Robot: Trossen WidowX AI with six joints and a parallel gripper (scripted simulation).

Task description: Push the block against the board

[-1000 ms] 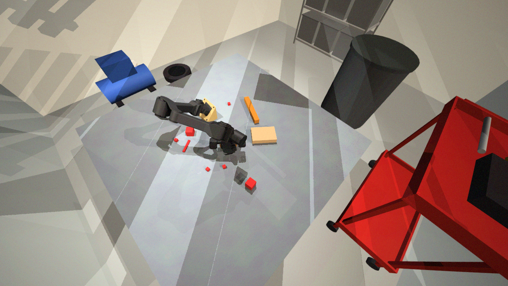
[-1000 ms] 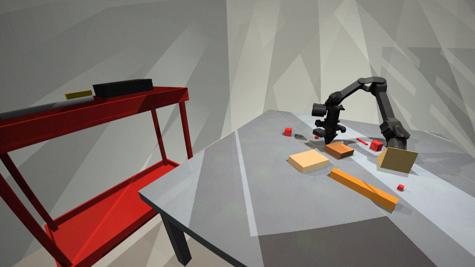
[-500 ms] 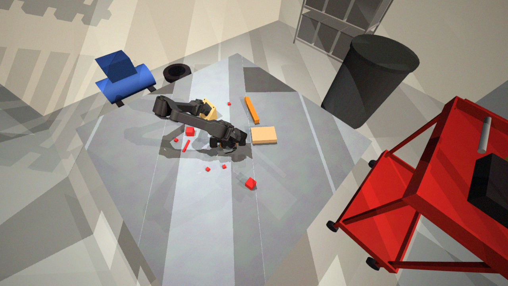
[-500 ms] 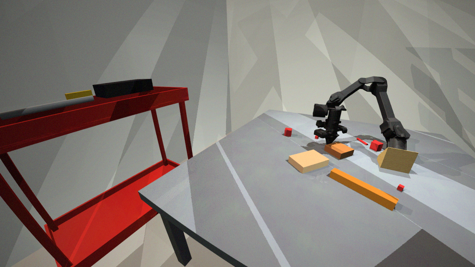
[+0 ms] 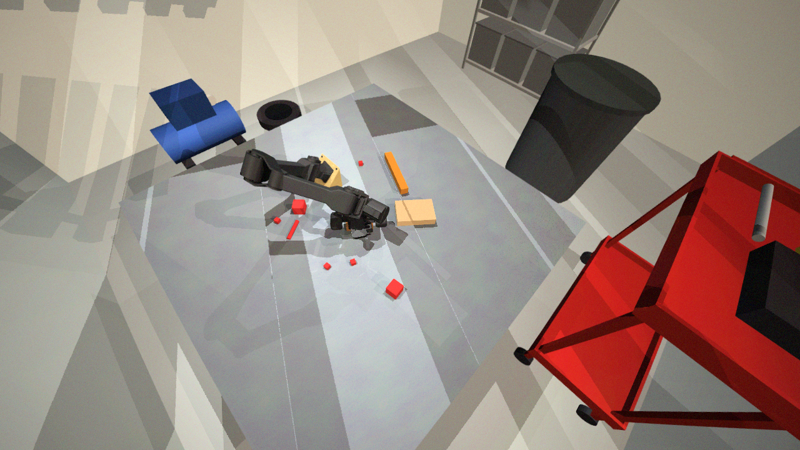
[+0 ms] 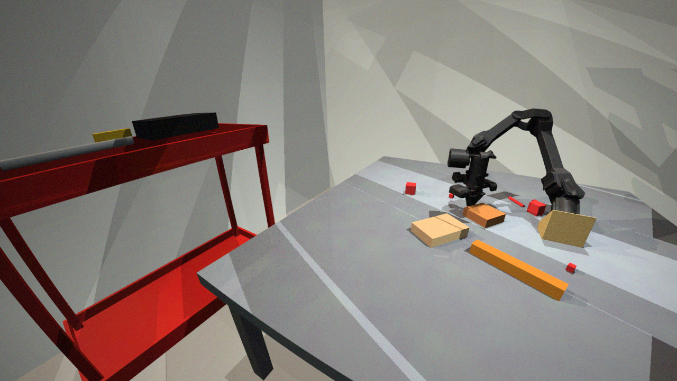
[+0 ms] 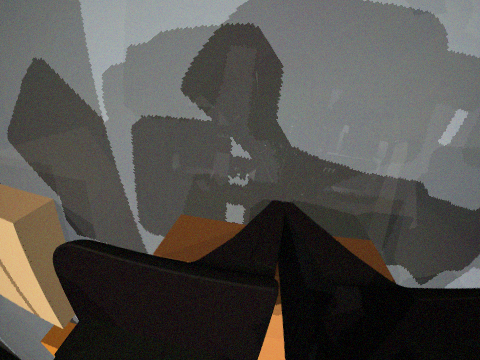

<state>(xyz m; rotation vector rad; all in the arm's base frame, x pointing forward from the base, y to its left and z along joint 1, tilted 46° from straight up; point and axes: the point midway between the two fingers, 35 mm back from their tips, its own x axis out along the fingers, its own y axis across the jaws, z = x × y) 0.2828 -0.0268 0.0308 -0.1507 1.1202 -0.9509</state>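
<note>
Exterior view: orange bar (image 5: pixel 396 174) (image 6: pixel 518 271) (image 7: pixel 59 338) near board (image 5: pixel 415 212) (image 6: pixel 438 228) (image 7: pixel 39 240)

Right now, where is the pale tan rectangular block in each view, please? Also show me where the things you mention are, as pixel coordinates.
Top: just right of centre.
Exterior: right of centre, below mid-height.
Wrist: left edge, lower half, partly cut off.
Shared landmark: the shut gripper (image 5: pixel 360 230) (image 6: pixel 469 203) (image 7: pixel 280 211); the pale tan rectangular block (image 5: pixel 415 212) (image 6: pixel 440 229) (image 7: pixel 37 250) lies picture-left of it in exterior and wrist.
</note>
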